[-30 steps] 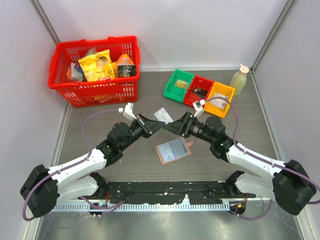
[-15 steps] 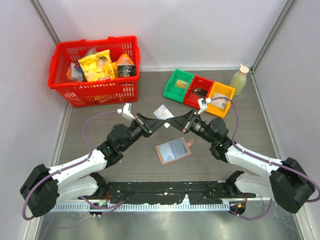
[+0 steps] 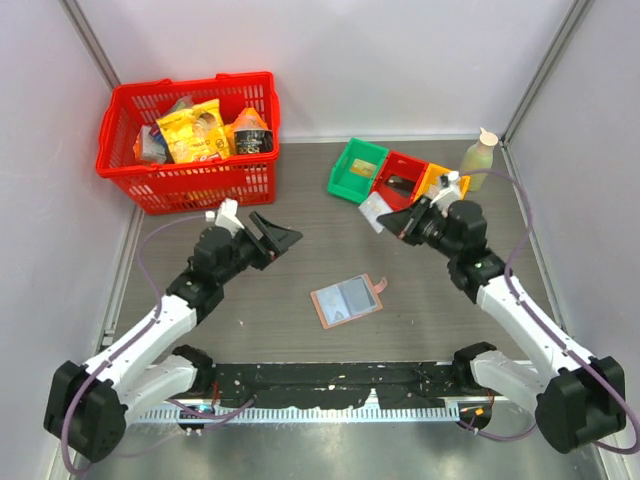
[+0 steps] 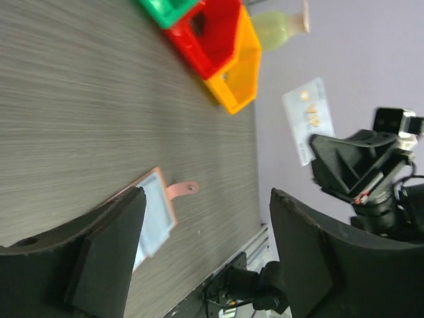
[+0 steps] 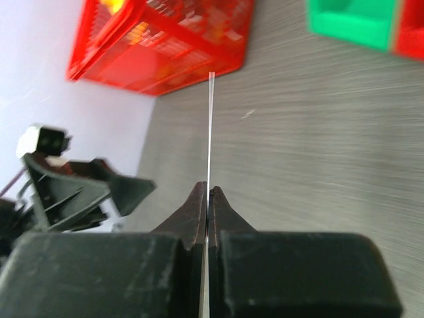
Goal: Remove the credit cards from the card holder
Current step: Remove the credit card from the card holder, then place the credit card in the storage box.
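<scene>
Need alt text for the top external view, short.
The right gripper pinches a credit card near the coloured bins; the left gripper stands open and empty. The card holder lies open on the table between the arms.

Handover done: card (image 3: 373,210) gone from left jaws to right jaws, now pinched tight there. Left jaws sprung wide, pulled back left from centre. Right jaws swung off right, card now near red bin (image 3: 405,160).
</scene>
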